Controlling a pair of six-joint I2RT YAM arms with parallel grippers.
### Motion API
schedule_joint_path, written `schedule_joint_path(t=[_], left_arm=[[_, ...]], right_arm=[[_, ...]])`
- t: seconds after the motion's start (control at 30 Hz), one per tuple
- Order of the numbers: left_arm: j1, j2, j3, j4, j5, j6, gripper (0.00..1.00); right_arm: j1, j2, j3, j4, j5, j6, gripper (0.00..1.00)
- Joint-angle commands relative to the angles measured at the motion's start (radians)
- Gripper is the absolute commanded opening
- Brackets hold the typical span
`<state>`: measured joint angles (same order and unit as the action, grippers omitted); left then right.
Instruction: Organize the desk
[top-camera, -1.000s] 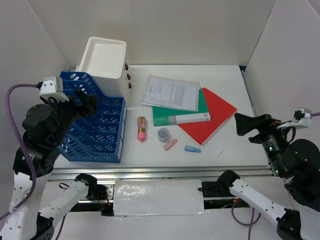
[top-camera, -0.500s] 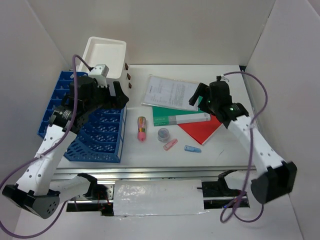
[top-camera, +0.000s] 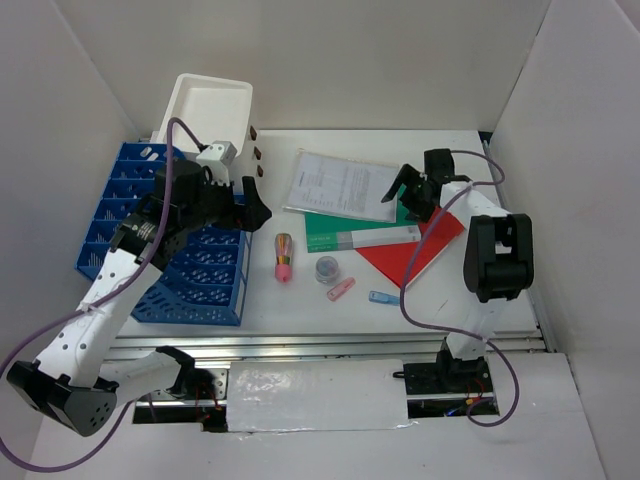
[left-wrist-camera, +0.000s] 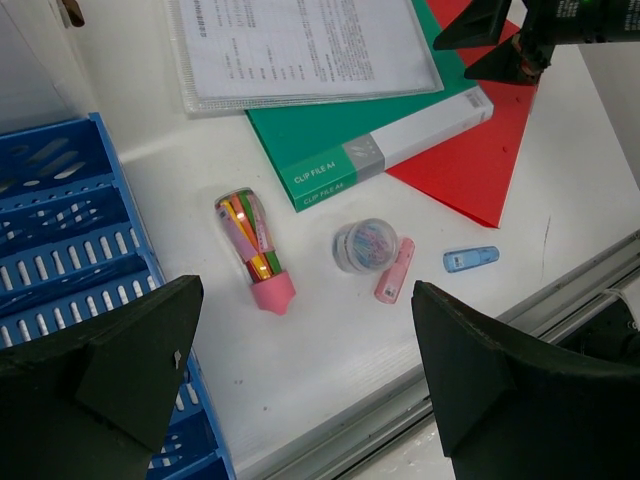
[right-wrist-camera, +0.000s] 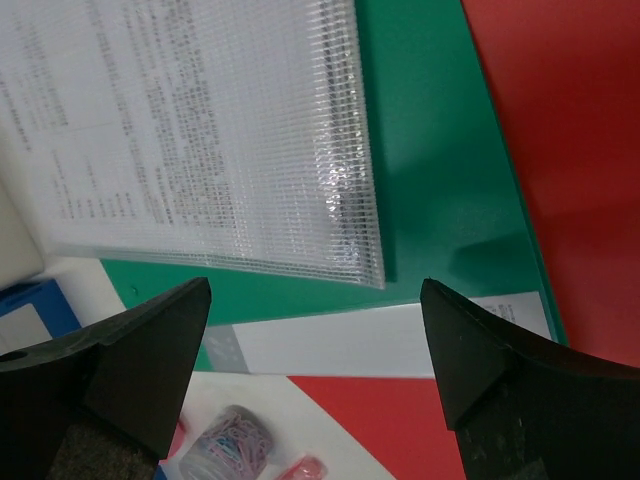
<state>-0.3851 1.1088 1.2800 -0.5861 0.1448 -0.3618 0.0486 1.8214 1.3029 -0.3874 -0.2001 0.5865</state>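
both arms have been swung in from the sides over the desk (top-camera: 450, 300). the left pincer (top-camera: 258, 205) is now held over the right edge of the blue rack (top-camera: 190, 270). the right pincer (top-camera: 398, 203) is held low by the right edge of the clear sleeve (top-camera: 343, 185). both pincers are spread wide and nothing is held. no thing has been moved yet, so the tidying is judged to be only starting, maybe with the sleeve.

the desk is flat, white and smooth. it fills the middle of the scene, with a silver rail (top-camera: 330, 345) along its near edge. the sleeve is thin shiny plastic with a fine grid, and a printed sheet is seen inside. it is laid on a green folder (top-camera: 360, 232), which is laid on a flat red folder (top-camera: 425, 240). the rack is hard plastic full of slots. just right of it, a small tube (top-camera: 284, 257) with a pink tip, a round clear tub (top-camera: 327, 268) of clips, a small pink piece (top-camera: 341, 289) and a small blue piece (top-camera: 385, 298) are spread out.
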Motion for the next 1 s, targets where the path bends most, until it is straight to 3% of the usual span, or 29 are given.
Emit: schedule_joint_path(t=[0.0, 0.33, 0.43, 0.67, 0.93, 0.97], left_arm=[[-0.006, -0.015, -0.002, 0.043, 0.032, 0.032, 1.00], [-0.006, -0.026, -0.010, 0.051, 0.038, 0.041, 1.00], [-0.006, -0.026, -0.010, 0.049, 0.041, 0.043, 0.99], [-0.006, -0.033, -0.008, 0.049, 0.033, 0.046, 1.00], [-0.005, -0.033, -0.007, 0.048, 0.033, 0.044, 0.99], [-0.005, -0.033, -0.005, 0.046, 0.033, 0.044, 1.00]], right_arm=[[0.000, 0.029, 0.032, 0.059, -0.078, -0.007, 0.93], [-0.041, 0.153, 0.030, 0.090, -0.176, 0.062, 0.85], [-0.041, 0.157, 0.029, 0.102, -0.188, 0.073, 0.78], [-0.093, 0.182, 0.038, 0.114, -0.240, 0.090, 0.49], [-0.108, 0.200, 0.056, 0.105, -0.285, 0.081, 0.37], [-0.110, 0.202, 0.059, 0.104, -0.288, 0.081, 0.32]])
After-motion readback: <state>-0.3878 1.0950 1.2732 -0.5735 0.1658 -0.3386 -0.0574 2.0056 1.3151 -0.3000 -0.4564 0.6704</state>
